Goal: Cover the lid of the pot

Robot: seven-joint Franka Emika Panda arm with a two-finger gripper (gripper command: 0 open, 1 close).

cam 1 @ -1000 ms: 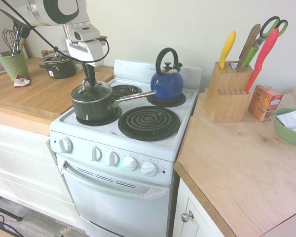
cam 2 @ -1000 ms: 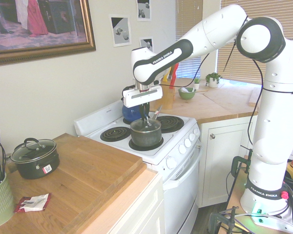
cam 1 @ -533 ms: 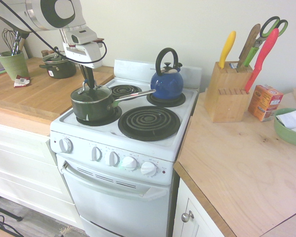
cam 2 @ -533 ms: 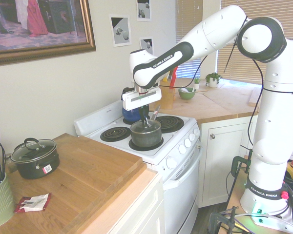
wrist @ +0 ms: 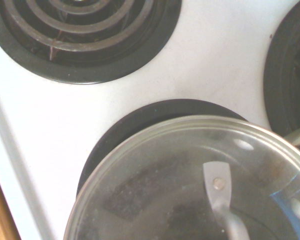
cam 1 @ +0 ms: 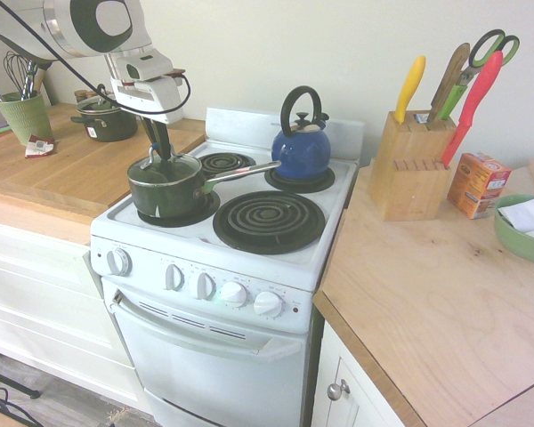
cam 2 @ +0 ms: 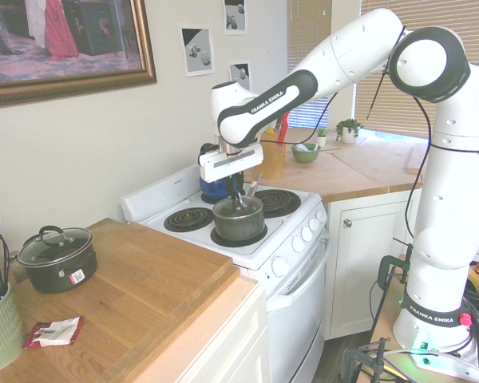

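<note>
The pot (cam 1: pixel 165 197), a dark saucepan with a long silver handle (cam 1: pixel 245 172), stands on the stove's front left burner; it also shows in the second exterior view (cam 2: pixel 239 222). The glass lid (cam 1: pixel 173 168) with its metal rim lies flat on the pot's rim. In the wrist view the lid (wrist: pixel 180 185) fills the lower part of the picture. My gripper (cam 1: pixel 163 153) hangs straight down over the lid, its dark fingers close together at the lid's small top handle. From the other side, the gripper (cam 2: pixel 239 199) reaches just to the lid's handle.
A blue kettle (cam 1: pixel 301 147) sits on the back right burner. A small two-handled dark pot (cam 1: pixel 105 120) and a green utensil cup (cam 1: pixel 22 114) stand on the wooden counter left of the stove. A knife block (cam 1: pixel 409 165), an orange box (cam 1: pixel 477 182) and a green bowl (cam 1: pixel 523 227) are on the right.
The wrist has stayed almost still over the pot. The lid and pot stay where they were.
</note>
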